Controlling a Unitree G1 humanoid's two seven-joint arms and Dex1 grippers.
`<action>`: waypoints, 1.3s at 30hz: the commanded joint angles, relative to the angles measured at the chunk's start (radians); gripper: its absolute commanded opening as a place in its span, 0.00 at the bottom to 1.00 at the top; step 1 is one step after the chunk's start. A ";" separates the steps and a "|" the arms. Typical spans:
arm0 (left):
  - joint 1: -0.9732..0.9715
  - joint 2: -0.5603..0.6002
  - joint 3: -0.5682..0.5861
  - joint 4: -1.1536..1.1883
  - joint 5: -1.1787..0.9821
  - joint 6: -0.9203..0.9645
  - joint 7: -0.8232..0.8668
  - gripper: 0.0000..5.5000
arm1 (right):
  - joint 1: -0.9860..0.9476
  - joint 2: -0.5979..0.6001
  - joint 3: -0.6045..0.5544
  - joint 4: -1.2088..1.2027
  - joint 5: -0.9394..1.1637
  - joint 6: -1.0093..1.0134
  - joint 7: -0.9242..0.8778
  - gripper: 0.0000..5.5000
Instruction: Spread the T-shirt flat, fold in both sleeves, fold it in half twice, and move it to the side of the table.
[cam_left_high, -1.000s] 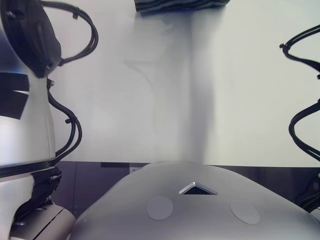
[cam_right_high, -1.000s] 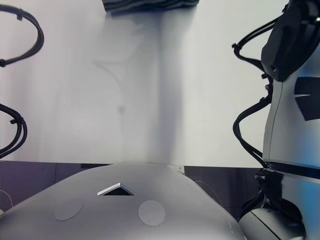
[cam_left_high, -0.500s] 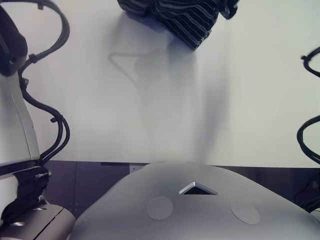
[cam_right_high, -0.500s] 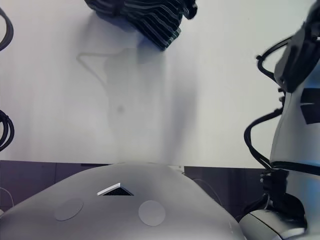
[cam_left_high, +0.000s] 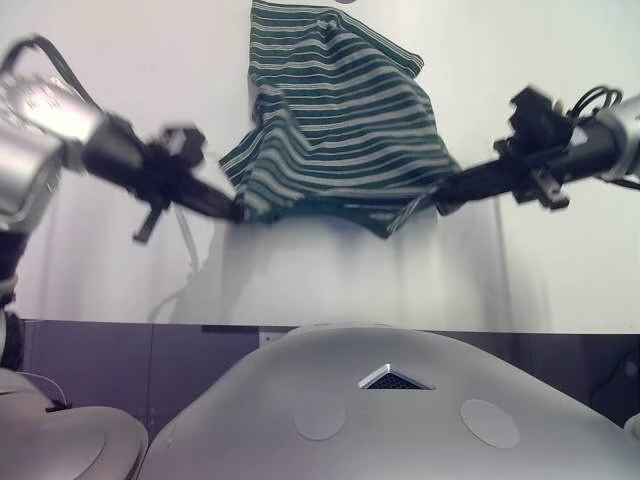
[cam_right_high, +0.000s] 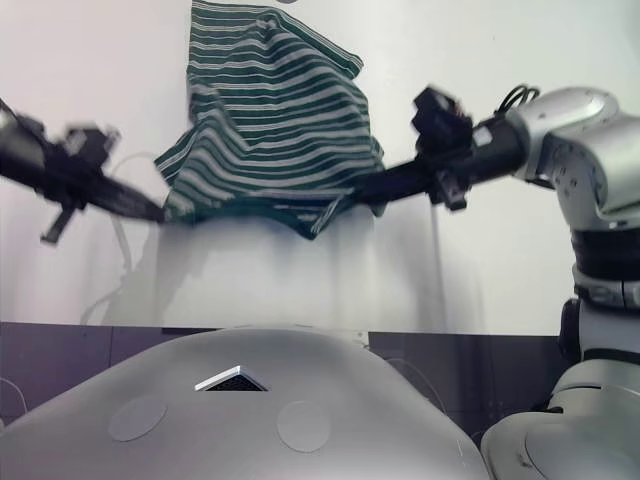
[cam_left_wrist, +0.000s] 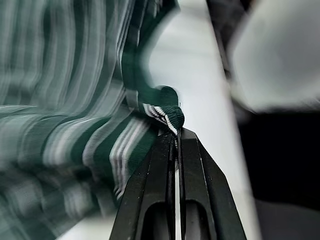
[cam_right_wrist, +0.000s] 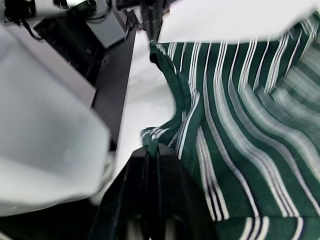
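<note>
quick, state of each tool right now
Left tool: closed, pinching an edge of the T-shirt.
Right tool: closed, pinching the T-shirt's opposite edge.

This looks like a robotics lab or test room, not a home. A plain white worktop with a smooth, even surface takes up most of both eye views, from the upper edge down past the middle of the frame. Flat dark panels run below its near edge across the lower left and lower right. In the upper left of the right wrist view, grey casing and black hardware sit beside the worktop, too blurred to identify.
</note>
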 joint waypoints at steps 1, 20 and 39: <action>0.178 0.042 -0.075 -0.183 0.164 0.020 0.152 0.05 | 0.199 -0.058 0.102 -0.150 -0.126 -0.031 -0.155 0.00; -0.404 -0.526 -0.038 0.574 0.296 -0.044 0.637 0.00 | -0.399 0.495 0.061 0.850 -0.274 -0.354 -0.653 0.16; -0.742 -0.934 0.131 1.633 0.594 -0.568 1.170 0.00 | -0.719 0.708 0.123 1.703 -0.883 -0.994 -1.183 0.01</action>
